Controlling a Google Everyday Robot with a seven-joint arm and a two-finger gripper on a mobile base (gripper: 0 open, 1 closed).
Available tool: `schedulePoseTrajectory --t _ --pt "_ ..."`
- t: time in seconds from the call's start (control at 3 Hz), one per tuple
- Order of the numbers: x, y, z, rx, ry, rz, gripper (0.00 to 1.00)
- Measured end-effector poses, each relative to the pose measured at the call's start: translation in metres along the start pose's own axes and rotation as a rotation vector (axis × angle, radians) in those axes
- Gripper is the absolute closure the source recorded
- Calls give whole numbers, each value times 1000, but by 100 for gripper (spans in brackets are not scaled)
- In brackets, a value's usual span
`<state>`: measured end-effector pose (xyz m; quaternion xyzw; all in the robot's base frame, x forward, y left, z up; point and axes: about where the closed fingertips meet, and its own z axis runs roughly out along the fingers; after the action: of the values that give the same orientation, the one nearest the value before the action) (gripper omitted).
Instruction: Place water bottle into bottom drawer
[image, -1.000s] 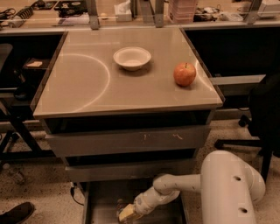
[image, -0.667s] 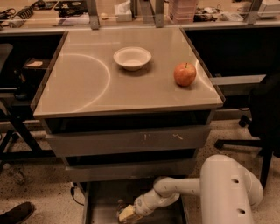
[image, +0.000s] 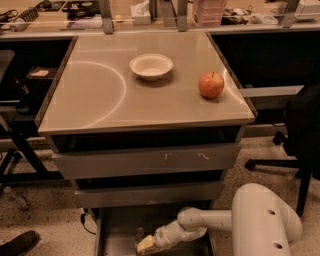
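The bottom drawer of the grey cabinet stands pulled out at floor level, a narrow tray with low side walls. The robot's white arm reaches into it from the right, from the rounded white body at the lower right corner. The claw is down inside the drawer, close to its floor and left of its middle. A pale yellowish shape sits right at the claw's tip, inside the drawer. I cannot tell whether this is the water bottle, and a clear plastic bottle lies on the floor at the left edge. The claw is shut, but I cannot tell whether it has hold of anything. Above the open drawer, the middle drawer front and the wider scratched drawer front are both closed. On the tan surface on top, a white bowl sits upright near the back, about the middle. A red apple rests to its right near the right edge, well apart from the bowl. A faint pale arc curves across the left half of the surface. A dark office chair stands at the right on the speckled floor, and the toe of a dark shoe shows at the lower left corner.
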<state>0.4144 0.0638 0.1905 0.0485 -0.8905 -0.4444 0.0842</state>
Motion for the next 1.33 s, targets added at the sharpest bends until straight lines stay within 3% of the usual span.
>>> schedulePoseTrajectory --t 1.0,1.33 --pt "-28 -8 17 20 -28 -11 100" --pt "-31 -16 21 20 -44 10 100"
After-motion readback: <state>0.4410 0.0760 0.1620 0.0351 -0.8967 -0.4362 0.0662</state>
